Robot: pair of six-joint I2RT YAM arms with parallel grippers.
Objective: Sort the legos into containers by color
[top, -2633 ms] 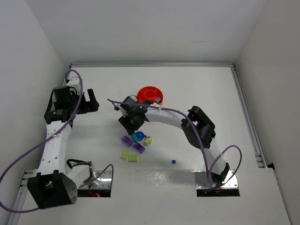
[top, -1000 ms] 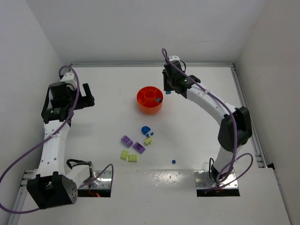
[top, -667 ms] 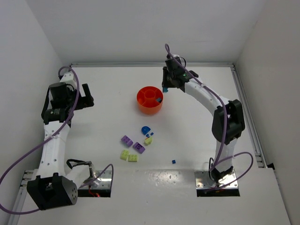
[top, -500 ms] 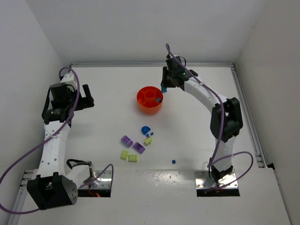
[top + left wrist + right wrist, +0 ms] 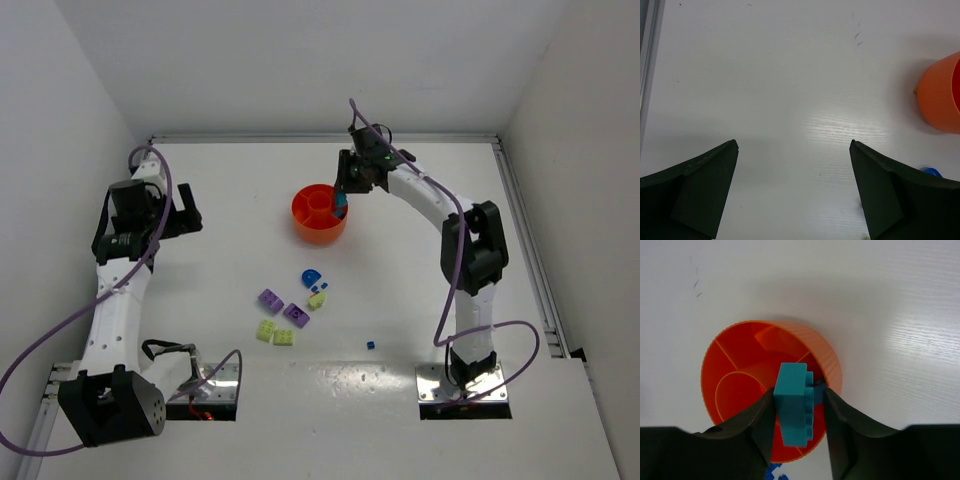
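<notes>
Top view: the right claw [image 5: 343, 195] hangs over the right side of the orange bowl [image 5: 303, 218] at the far middle of the tabletop [image 5: 420, 290]. The legos [image 5: 285, 315] lie loose nearer the bases, and the left claw [image 5: 188, 212] stands well apart to the left. Left wrist view: the left claw [image 5: 795, 190] is spread, holding nothing, with the orange bowl [image 5: 940, 95] at the right edge. Right wrist view: the right claw [image 5: 796, 412] pinches a teal brick [image 5: 791, 407] above the orange bowl [image 5: 832, 365]; judged light, rigid and slick, the brick is best squeezed across opposite faces with modest pressure.
</notes>
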